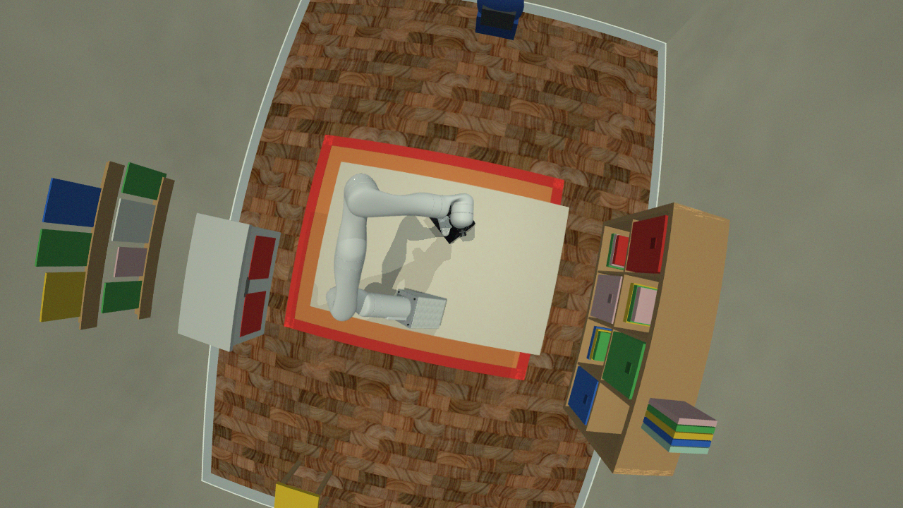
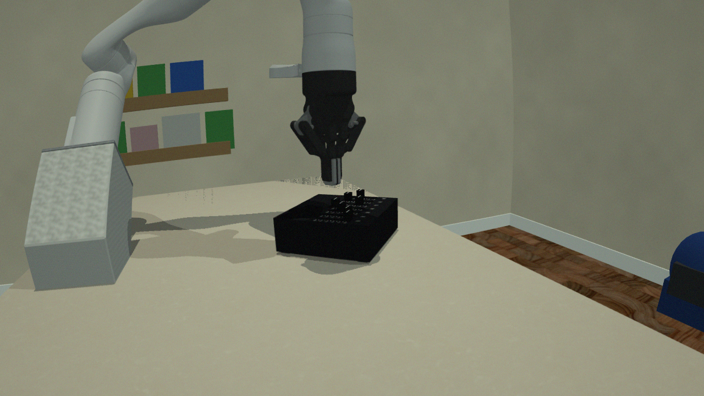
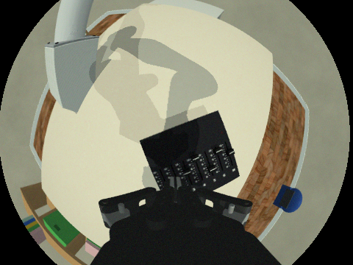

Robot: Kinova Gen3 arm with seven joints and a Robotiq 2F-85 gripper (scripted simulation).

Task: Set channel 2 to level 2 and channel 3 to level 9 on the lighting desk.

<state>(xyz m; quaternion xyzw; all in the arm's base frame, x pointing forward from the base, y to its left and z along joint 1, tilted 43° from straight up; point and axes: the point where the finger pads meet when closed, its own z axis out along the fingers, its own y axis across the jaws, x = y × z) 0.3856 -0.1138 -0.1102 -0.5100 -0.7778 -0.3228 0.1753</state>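
The black lighting desk [image 2: 337, 226] stands flat on the cream table, with several small fader caps [image 2: 353, 195] sticking up near its far edge. In the wrist view the desk [image 3: 193, 154] lies just ahead of the fingers, and its faders [image 3: 206, 164] sit at different heights along their slots. My gripper [image 2: 332, 177] is shut on nothing and points straight down, hovering a little above the desk's far side, clear of the caps. In the overhead view the gripper [image 1: 456, 233] hides most of the desk.
The arm's grey base block [image 2: 76, 214] stands at the table's left. The table edge and wooden floor [image 2: 581, 275] lie to the right, with a blue object [image 2: 684, 287] on the floor. Wall shelves [image 2: 172, 113] hang behind.
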